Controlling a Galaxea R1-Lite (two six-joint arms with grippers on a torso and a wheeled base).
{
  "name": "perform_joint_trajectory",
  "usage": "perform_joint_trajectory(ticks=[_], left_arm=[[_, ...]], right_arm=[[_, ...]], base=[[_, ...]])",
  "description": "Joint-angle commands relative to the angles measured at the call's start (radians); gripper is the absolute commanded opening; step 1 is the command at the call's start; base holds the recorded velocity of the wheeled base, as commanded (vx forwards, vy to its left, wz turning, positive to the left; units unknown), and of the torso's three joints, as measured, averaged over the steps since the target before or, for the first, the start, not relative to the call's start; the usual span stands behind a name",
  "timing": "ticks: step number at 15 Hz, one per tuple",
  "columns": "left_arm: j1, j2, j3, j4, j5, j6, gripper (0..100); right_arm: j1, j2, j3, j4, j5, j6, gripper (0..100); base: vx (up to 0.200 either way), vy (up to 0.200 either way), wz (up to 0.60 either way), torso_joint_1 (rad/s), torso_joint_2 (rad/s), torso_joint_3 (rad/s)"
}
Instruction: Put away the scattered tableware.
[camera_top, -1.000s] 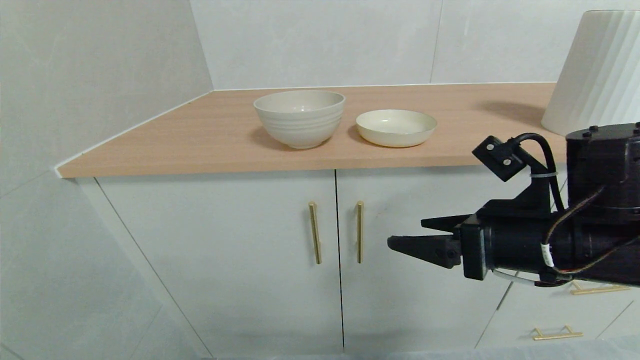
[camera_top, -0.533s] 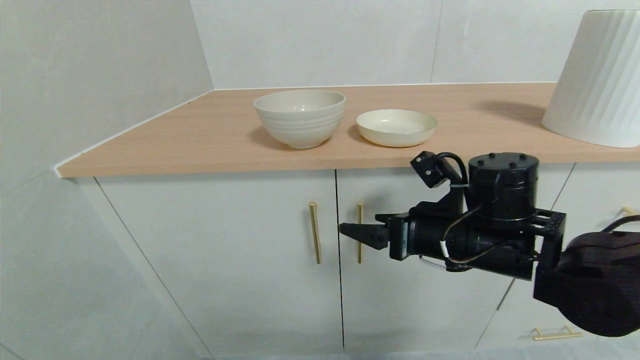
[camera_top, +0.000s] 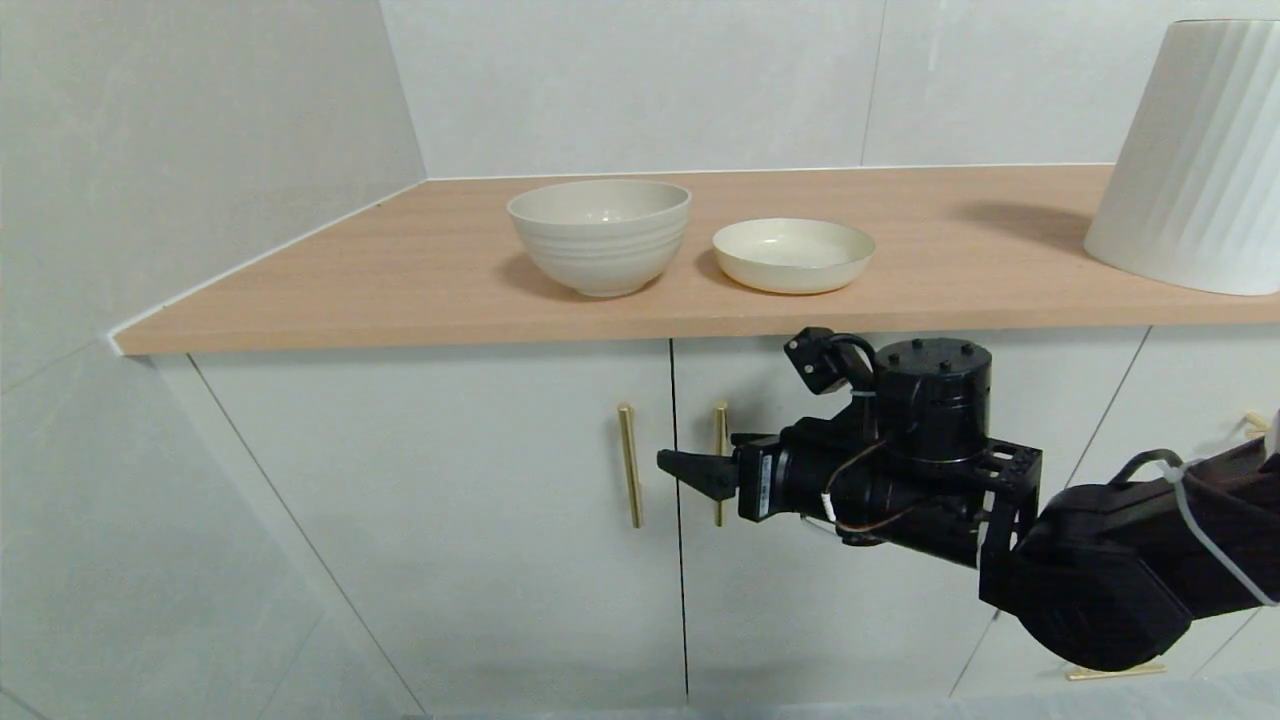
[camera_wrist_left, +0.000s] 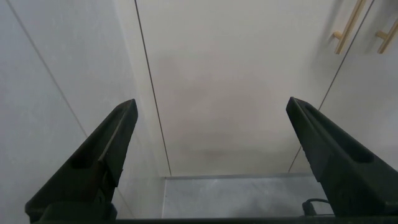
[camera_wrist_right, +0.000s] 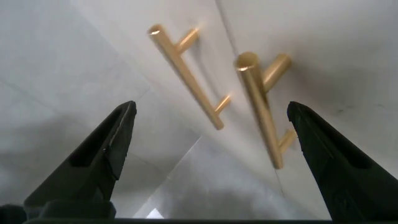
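Closest in, the left gripper (camera_wrist_left: 211, 102) is seen with its fingers spread wide and nothing held, pointed at plain pale cabinet fronts with a strip of grey floor under them. The right gripper (camera_top: 690, 470) is held out level in front of the cabinet doors (camera_top: 450, 520), fingers also spread wide and nothing gripped. Its tip is lined up around the seam between the two doors, just past the right-hand handle (camera_top: 720, 463), with the left-hand handle (camera_top: 629, 465) just beside it. From the right wrist view both gold bars are seen close up between the open fingers, but whether anything is actually touched can't be told. Above the doors, the wooden countertop (camera_top: 400, 270) is found, and the tableware is sat on it near the front edge: a deep ribbed bowl (camera_top: 599, 235) upright, with a shallow dish (camera_top: 793, 255) just beside it on the right, not touching. Further right a ribbed white shade (camera_top: 1190, 160) is parked on the counter, and it's all backed by a pale tiled wall (camera_top: 640, 80).
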Motion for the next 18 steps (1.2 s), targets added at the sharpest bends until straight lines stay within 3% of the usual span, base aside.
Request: perform_joint_trajectory(ticks=[1, 4, 12, 15, 18], left_arm=[[0.000, 0.000, 0.000, 0.000, 0.000, 0.000, 100], [0.000, 0.000, 0.000, 0.000, 0.000, 0.000, 100], [0.000, 0.000, 0.000, 0.000, 0.000, 0.000, 100], [0.000, 0.000, 0.000, 0.000, 0.000, 0.000, 100], [0.000, 0.000, 0.000, 0.000, 0.000, 0.000, 100]], right_arm=[[0.002, 0.030, -0.006, -0.002, -0.002, 0.003, 100], [0.023, 0.030, -0.006, -0.036, 0.006, 0.082, 100], [0.036, 0.001, 0.015, -0.040, 0.017, 0.088, 100], [0.036, -0.051, 0.066, -0.036, 0.149, 0.130, 100], [0.034, -0.085, 0.101, -0.034, 0.192, 0.130, 100]], base=[[0.000, 0.000, 0.00, 0.000, 0.00, 0.000], [0.000, 0.000, 0.00, 0.000, 0.00, 0.000], [0.000, 0.000, 0.00, 0.000, 0.00, 0.000], [0.000, 0.000, 0.00, 0.000, 0.00, 0.000], [0.000, 0.000, 0.00, 0.000, 0.00, 0.000]])
